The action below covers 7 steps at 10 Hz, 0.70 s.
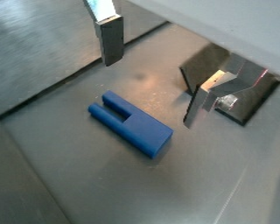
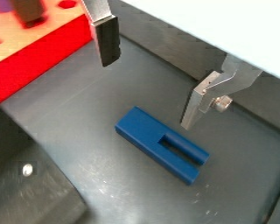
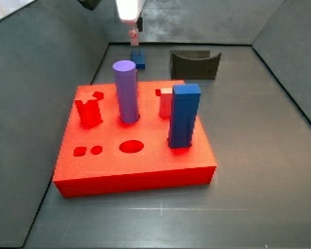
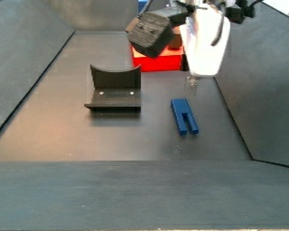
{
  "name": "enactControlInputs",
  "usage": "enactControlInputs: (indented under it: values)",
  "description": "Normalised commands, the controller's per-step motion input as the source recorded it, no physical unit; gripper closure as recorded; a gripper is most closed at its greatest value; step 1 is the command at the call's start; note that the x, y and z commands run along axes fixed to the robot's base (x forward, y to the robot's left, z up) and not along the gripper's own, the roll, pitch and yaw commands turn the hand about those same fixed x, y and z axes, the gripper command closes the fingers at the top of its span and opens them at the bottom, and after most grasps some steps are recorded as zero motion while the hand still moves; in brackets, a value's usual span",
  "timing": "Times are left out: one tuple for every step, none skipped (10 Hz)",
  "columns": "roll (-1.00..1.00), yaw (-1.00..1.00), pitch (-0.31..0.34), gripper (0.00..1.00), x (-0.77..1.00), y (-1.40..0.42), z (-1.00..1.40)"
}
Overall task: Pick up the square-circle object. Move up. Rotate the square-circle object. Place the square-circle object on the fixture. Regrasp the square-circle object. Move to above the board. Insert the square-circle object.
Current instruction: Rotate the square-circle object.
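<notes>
Square-circle object [image 1: 130, 125] flat on floor, tool [image 1: 154, 83] open above

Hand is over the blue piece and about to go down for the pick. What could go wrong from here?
1. The square-circle object lies flat on the floor, low, so the hand, open above it, may drive its fingers into the floor.
2. In both wrist views the piece lies roughly lengthwise along the line between the fingers; closing could squeeze it end to end rather than across.
3. The board is close beside one finger; a sideways correction might clip it.
</notes>
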Motion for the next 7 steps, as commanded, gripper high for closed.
enactControlInputs:
  values:
    - [0.00, 1.00, -0.005, 0.00, 0.03, 0.00, -0.04]
    - [0.00, 1.00, -0.005, 0.00, 0.03, 0.00, -0.04]
    - [0.00, 1.00, -0.006, 0.00, 0.03, 0.00, -0.04]
    - [0.00, 1.00, -0.006, 0.00, 0.03, 0.00, -0.04]
    - [0.00, 1.00, -0.006, 0.00, 0.03, 0.00, -0.04]
    - [0.00, 1.00, -0.007, 0.00, 0.03, 0.00, -0.04]
    - [0.00, 1.00, -0.007, 0.00, 0.03, 0.00, -0.04]
